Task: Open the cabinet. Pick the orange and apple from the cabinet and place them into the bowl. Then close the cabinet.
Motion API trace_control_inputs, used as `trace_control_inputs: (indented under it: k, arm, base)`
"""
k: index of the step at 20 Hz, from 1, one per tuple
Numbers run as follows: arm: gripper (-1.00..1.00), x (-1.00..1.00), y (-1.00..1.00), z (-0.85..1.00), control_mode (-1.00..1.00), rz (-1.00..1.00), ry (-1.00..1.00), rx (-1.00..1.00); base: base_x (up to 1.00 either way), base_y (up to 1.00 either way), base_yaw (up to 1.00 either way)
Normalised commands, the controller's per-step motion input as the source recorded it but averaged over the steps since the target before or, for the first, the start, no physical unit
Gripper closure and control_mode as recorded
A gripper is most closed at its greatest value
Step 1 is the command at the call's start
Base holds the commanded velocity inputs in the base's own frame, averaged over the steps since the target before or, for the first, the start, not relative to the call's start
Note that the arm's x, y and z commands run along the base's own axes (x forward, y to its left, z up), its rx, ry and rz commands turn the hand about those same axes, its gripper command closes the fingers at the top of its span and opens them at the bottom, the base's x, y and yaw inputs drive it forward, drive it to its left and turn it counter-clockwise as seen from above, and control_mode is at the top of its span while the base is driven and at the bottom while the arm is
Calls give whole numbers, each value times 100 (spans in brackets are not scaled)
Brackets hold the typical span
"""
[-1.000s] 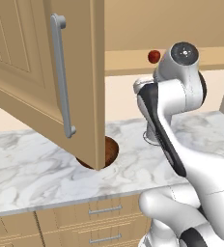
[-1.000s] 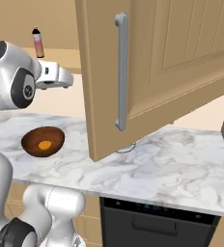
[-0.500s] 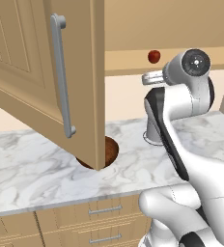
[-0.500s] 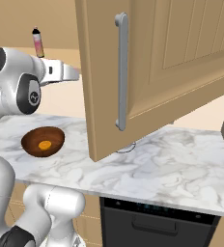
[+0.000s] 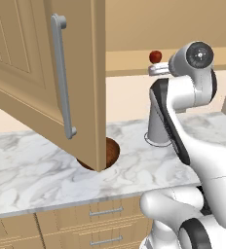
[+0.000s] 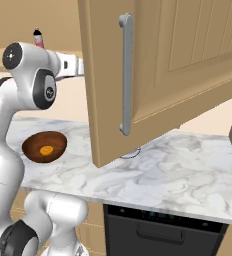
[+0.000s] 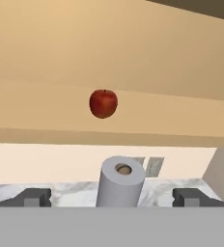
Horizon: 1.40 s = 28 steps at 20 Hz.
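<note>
**A:** What is seen, taken from left to right?

**B:** In the left base view the cabinet (image 5: 81, 82) door is swung wide open, its grey bar handle (image 5: 62, 78) upright. Below the door's lower corner the bowl (image 5: 107, 153) is partly hidden on the marble counter (image 5: 32, 170). Further right the apple (image 5: 155, 57) is found on the cabinet shelf, and just beside it, to its right, the gripper (image 5: 154, 71) is held at shelf height.

**A:** Is the orange accounted for?

**B:** An orange (image 6: 47, 150) is seen lying inside the bowl in the right base view, so that half of the picking is judged done.

**A:** How are the fingers set?

**B:** In the hand view the two dark fingertips (image 7: 34, 197) are spread well apart, with nothing held between them.

**A:** And which way does the apple lie from the hand?

**B:** In the hand view it is seen ahead and above the line between the fingertips, slightly toward the left tip, resting on the shelf's front part. A grey paper towel roll (image 7: 119, 182) stands on the counter lower down, under the shelf. The apple is round, so no long axis need be considered; the hand would have to be raised a little and pushed forward so that the fruit is brought between the spread fingers before they are pressed together.
</note>
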Motion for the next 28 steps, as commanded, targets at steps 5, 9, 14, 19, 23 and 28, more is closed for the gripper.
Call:
trace_control_inputs:
  k: [5, 9, 14, 19, 23, 28]
  arm:
    - [-100, 69, -13, 2, -100, 0, 0, 0]
    - [-100, 70, -1, 0, -100, 0, 0, 0]
    - [-100, 58, -7, 0, -100, 0, 0, 0]
    - [-100, 43, -17, 0, -100, 0, 0, 0]
    - [-100, 39, -6, 0, -100, 0, 0, 0]
    - [-100, 31, 0, 0, -100, 0, 0, 0]
  base:
    - [0, 0, 0]
    - [0, 0, 0]
    - [0, 0, 0]
    - [0, 0, 0]
    - [0, 0, 0]
    - [0, 0, 0]
